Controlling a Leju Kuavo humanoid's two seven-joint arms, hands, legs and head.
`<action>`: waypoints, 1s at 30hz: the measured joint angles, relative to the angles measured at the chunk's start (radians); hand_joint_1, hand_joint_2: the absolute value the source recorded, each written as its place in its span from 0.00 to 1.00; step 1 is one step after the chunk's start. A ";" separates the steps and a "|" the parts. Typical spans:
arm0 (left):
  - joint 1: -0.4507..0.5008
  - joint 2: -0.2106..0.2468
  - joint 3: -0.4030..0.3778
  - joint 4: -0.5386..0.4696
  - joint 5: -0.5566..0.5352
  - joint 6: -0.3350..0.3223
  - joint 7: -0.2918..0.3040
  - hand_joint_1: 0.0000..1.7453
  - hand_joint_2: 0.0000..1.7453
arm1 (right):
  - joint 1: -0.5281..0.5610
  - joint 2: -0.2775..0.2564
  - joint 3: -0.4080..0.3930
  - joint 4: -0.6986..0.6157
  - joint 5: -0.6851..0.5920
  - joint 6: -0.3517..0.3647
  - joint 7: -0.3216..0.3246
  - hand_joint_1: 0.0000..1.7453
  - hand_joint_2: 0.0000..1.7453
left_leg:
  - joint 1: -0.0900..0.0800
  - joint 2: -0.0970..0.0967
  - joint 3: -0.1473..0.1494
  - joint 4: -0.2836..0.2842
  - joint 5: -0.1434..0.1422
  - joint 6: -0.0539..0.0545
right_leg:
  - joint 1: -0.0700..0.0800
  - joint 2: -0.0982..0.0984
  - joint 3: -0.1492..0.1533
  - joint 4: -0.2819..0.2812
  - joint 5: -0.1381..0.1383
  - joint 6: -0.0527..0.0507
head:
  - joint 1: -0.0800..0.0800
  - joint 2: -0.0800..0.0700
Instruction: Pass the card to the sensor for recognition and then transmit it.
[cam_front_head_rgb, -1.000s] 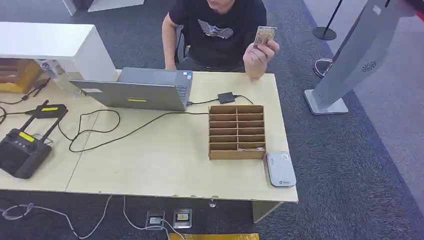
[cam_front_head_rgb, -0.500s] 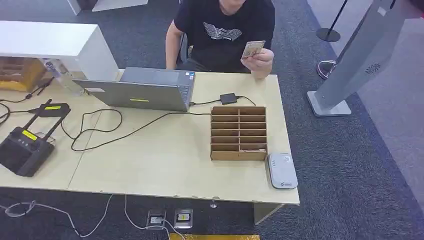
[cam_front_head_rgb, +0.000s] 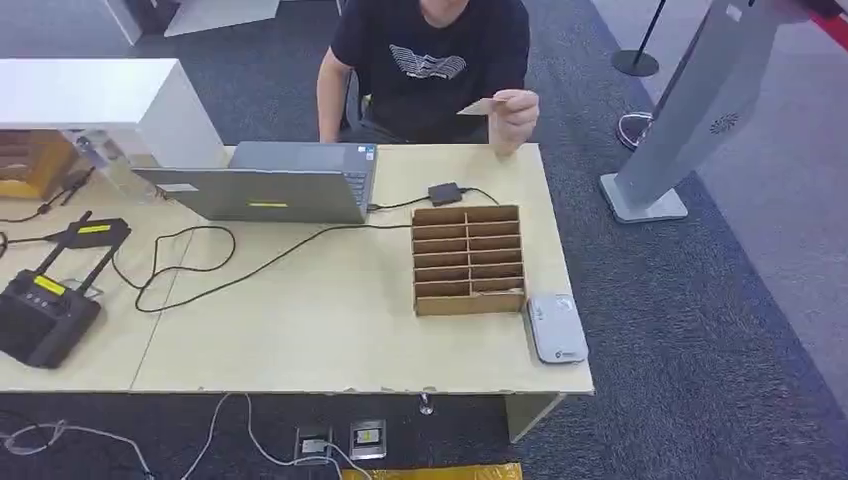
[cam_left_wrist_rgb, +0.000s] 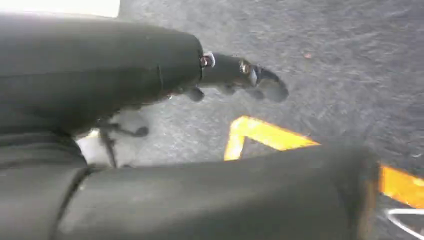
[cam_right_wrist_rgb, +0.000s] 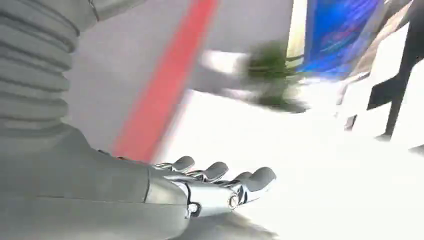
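Note:
A person seated behind the table holds the card (cam_front_head_rgb: 482, 105) nearly flat in one hand (cam_front_head_rgb: 516, 112), above the table's far edge. The white-grey card sensor (cam_front_head_rgb: 556, 327) lies at the table's near right corner, beside a cardboard slot box (cam_front_head_rgb: 468, 260). In the left wrist view my left hand (cam_left_wrist_rgb: 235, 77) has its fingers stretched out over dark carpet, and nothing is in it. My right hand (cam_right_wrist_rgb: 215, 182) in the right wrist view is also spread and holds nothing, in front of a blurred bright background.
On the pale wooden table (cam_front_head_rgb: 330, 320) sit a laptop (cam_front_head_rgb: 270, 185), a small black box (cam_front_head_rgb: 445, 192) with cables, and black remote controllers (cam_front_head_rgb: 45, 305) at the left. A grey kiosk stand (cam_front_head_rgb: 680, 120) rises from the carpet to the right. Yellow floor tape (cam_left_wrist_rgb: 265, 135) lies under my left hand.
The person has lowered the card and tipped it from upright to nearly flat. The whole head picture has shifted slightly, so the camera has moved.

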 joint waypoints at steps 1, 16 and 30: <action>-0.002 0.002 0.000 0.000 -0.008 -0.013 -0.013 0.00 0.00 | -0.094 -0.038 0.083 0.045 0.098 -0.007 -0.012 0.00 1.00 | 0.007 -0.023 0.000 0.001 0.005 -0.003 | 0.007 -0.022 0.001 -0.003 0.000 0.000 | -0.003 0.000; 0.016 0.010 0.000 0.000 -0.034 -0.069 -0.048 0.00 0.00 | -0.173 -0.059 0.623 -0.022 -0.026 0.202 0.026 0.00 1.00 | 0.026 -0.025 0.001 0.002 0.007 -0.012 | 0.027 -0.022 0.000 -0.013 0.008 -0.009 | 0.000 0.000; 0.014 0.011 0.000 0.000 -0.053 -0.097 -0.047 0.00 0.00 | 0.002 0.074 0.883 -0.197 -0.051 0.267 0.043 0.00 1.00 | 0.027 -0.025 0.000 0.002 0.009 -0.013 | 0.028 -0.022 0.000 -0.012 0.010 -0.010 | 0.000 0.000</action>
